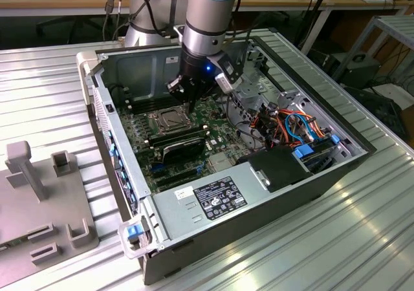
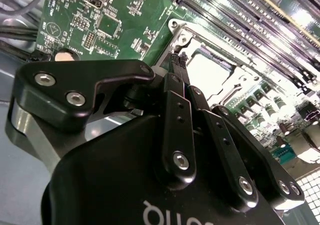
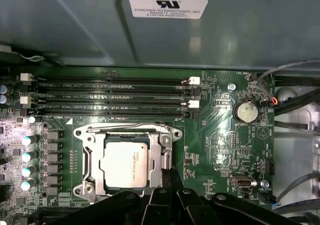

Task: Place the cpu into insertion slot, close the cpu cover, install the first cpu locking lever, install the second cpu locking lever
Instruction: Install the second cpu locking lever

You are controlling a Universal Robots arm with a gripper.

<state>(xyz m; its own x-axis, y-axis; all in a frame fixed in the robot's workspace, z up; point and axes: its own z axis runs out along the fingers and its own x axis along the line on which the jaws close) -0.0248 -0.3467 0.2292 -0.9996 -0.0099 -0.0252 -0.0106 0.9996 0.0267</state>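
Observation:
The cpu [image 3: 124,161] lies flat in the insertion slot [image 3: 82,135], its pale metal top showing through the window of the cpu cover [image 3: 156,155], which is folded down over it. My gripper [image 3: 171,177] is shut, its two black fingertips pressed together with nothing seen between them, right at the socket's edge beside the cover. In the second wrist view the gripper [image 2: 179,60] points down next to a socket corner, with the cpu [image 2: 210,74] bright just beyond. In the exterior view the gripper [image 1: 192,102] hangs just above the insertion slot [image 1: 169,119] inside the open computer case.
Long black memory slots [image 3: 110,97] run beside the socket, and a coin battery [image 3: 246,111] sits on the board. The case wall [image 3: 200,35] rises close behind. A power supply [image 1: 213,197], coloured cables [image 1: 291,126] and a black card [image 1: 184,145] crowd the case. Grey fixtures [image 1: 39,174] stand outside it.

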